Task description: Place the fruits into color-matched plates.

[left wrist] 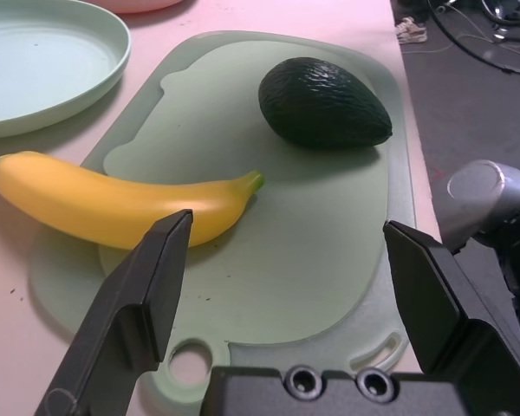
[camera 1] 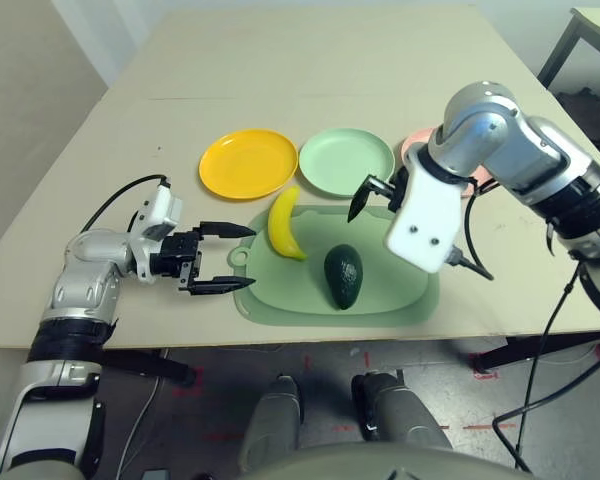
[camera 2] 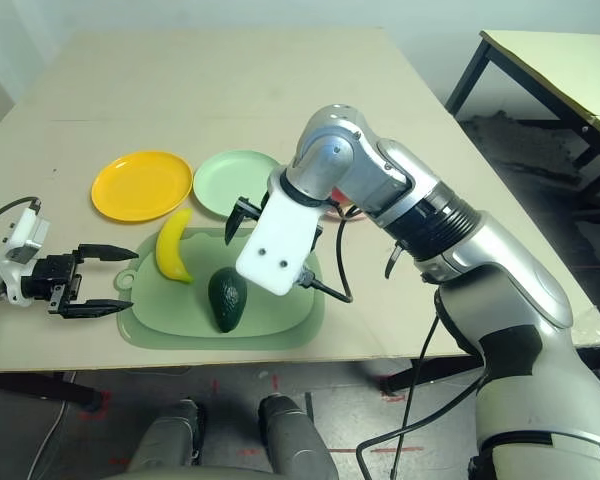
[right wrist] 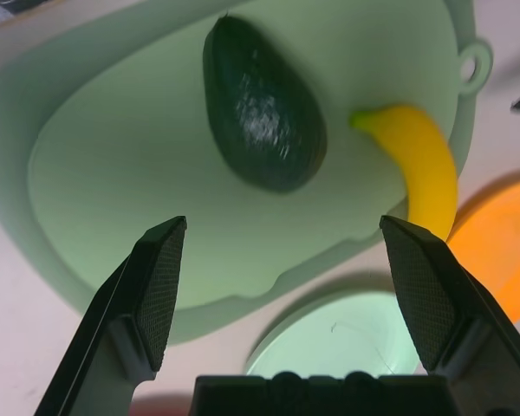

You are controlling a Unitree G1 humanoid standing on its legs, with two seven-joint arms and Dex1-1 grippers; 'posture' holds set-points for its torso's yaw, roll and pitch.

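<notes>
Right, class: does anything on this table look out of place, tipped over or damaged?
Nothing stands out. The banana and avocado lie intact on the green mat, not yet on plates; the yellow plate and green plate sit flat and empty.

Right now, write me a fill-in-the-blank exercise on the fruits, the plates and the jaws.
1. The banana and the avocado both lie on the green ____.
2. The plate between the yellow-orange plate and the pink plate is pale mint ____.
3. The left gripper, beside the mat's handle end, has its jaws ____.
4. The right gripper hangs over the mat with its jaws ____.

Missing words: mat; green; open; open
</notes>
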